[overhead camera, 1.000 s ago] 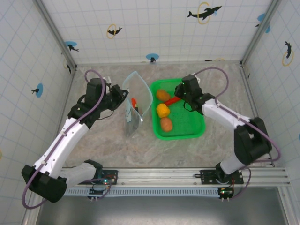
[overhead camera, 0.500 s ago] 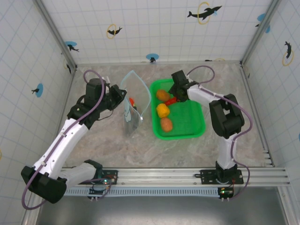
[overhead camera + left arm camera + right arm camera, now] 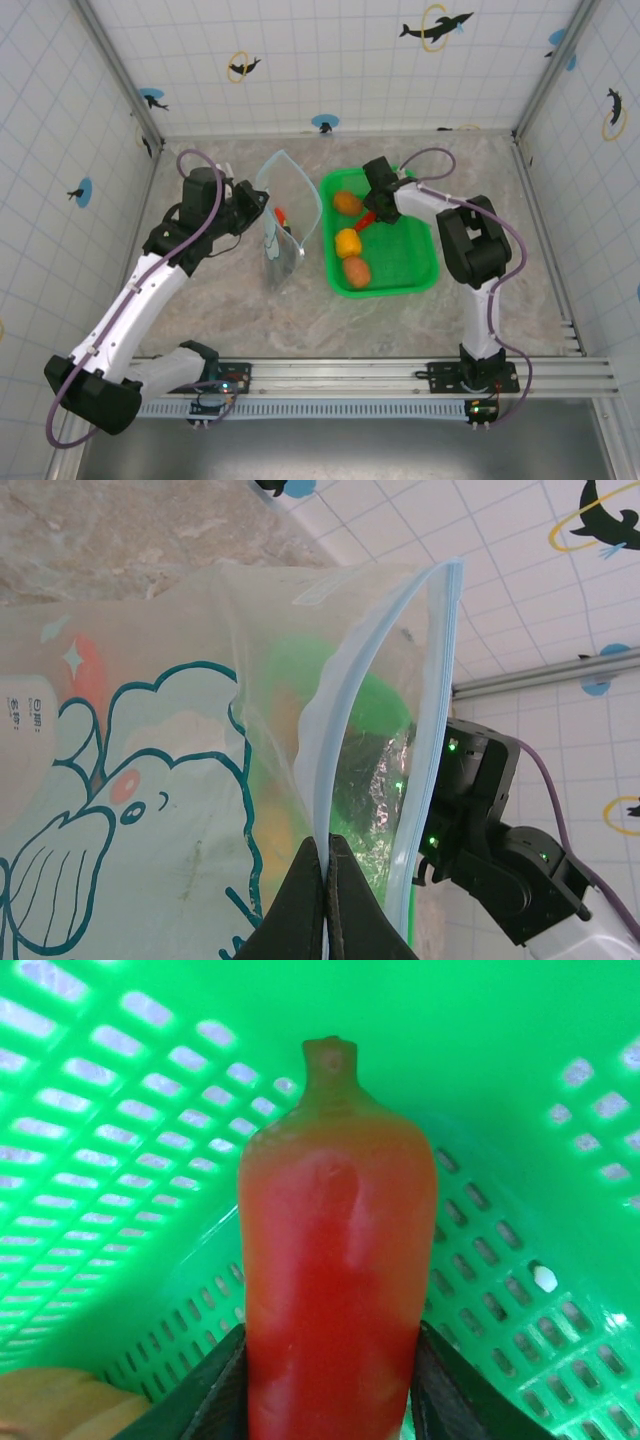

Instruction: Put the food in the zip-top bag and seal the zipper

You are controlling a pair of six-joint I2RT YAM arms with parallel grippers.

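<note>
Left gripper [image 3: 325,852] hasn't budged from a second ago. Its fingers are pressed together on the zipper [image 3: 322,750], holding the bag [image 3: 282,240] up with its mouth open and a small red bit [image 3: 283,215] inside. Just right of it sits the basket [image 3: 410,260], with an orange piece [image 3: 347,203], a yellow piece [image 3: 347,241] and a second orange piece [image 3: 355,270] pretty much where they were. Big change is the right arm: the elbow has swung in from the far right to the basket's right edge, and the right gripper [image 3: 330,1390] has dropped down. Its fingers [image 3: 210,1400] are clamped on the red piece [image 3: 335,1260], low in the basket. The table [image 3: 220,310] is beige and marbled, the walls [image 3: 330,60] are white tile with dolphin stickers, and a metal rail [image 3: 400,375] runs along the near edge.
</note>
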